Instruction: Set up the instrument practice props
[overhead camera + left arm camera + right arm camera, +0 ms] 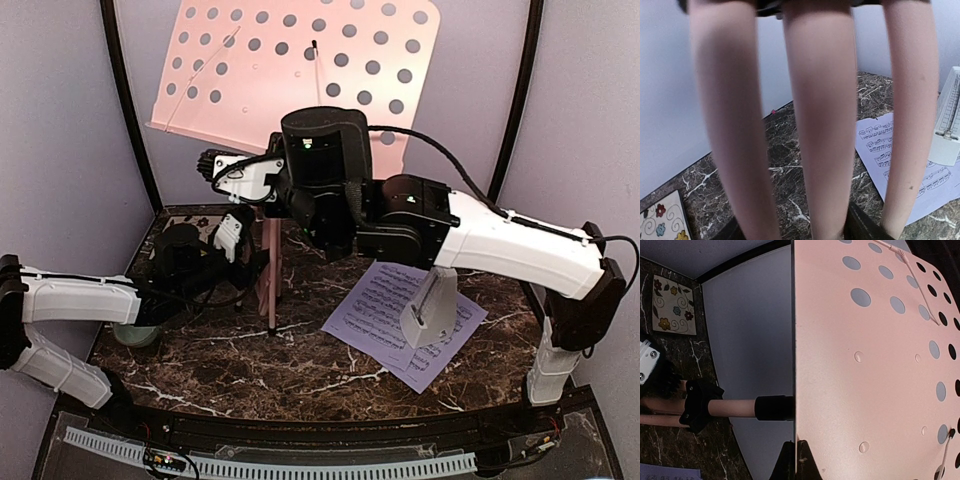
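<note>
The pink perforated music stand stands at the back, its desk tilted. My right gripper reaches across and is shut on the desk's lower edge, as the right wrist view shows, with the stand's pole beside it. My left gripper is low at the stand's pink legs, its dark fingers on both sides of them, closing on them. White sheet music lies on the marble at right. The white-grey metronome stands on it and also shows in the left wrist view.
A floral coaster lies at the back left and also shows in the right wrist view. A pale green bowl sits partly under my left arm. Grey walls close in the back and sides.
</note>
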`<state>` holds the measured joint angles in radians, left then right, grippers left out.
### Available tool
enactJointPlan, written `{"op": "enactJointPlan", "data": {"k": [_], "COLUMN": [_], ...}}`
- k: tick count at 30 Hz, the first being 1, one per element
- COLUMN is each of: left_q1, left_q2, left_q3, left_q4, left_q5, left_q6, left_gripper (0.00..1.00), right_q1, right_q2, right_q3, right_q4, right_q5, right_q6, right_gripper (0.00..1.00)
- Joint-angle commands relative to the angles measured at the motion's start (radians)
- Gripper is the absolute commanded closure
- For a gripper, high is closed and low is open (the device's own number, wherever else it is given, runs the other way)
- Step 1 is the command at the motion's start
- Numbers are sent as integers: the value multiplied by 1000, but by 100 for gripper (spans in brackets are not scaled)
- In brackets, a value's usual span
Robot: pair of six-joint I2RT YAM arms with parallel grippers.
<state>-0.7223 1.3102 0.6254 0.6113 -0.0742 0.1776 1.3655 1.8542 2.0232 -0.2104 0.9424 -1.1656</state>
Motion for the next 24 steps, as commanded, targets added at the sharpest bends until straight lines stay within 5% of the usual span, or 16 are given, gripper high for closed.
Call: {"op": "enactJointPlan", "data": {"k": [1,3,7,14,24], "left_q1": [-3,-3,-2,-2,-2], "left_q2": [-26,-16,-16,-89,-170], "left_q3": [6,32,36,-10,-41], "left_q4": [-21,-72,-80,-26,-102], "left_q5": [-50,-111,-120,4,-85], "left_q6": [17,30,39,-23,6], "left_gripper": [47,59,59,33,46], "right_q1": [15,19,22,23,26], "right_q2": [-47,-43,-33,-22,-19], "right_q3": [109,112,115,108,100], "right_q4": [332,347,375,401,422], "right_q5": [19,22,23,38,45], "right_q6": [-33,-50,-90,-132,-156], "right_gripper": [100,100,100,100,100]}}
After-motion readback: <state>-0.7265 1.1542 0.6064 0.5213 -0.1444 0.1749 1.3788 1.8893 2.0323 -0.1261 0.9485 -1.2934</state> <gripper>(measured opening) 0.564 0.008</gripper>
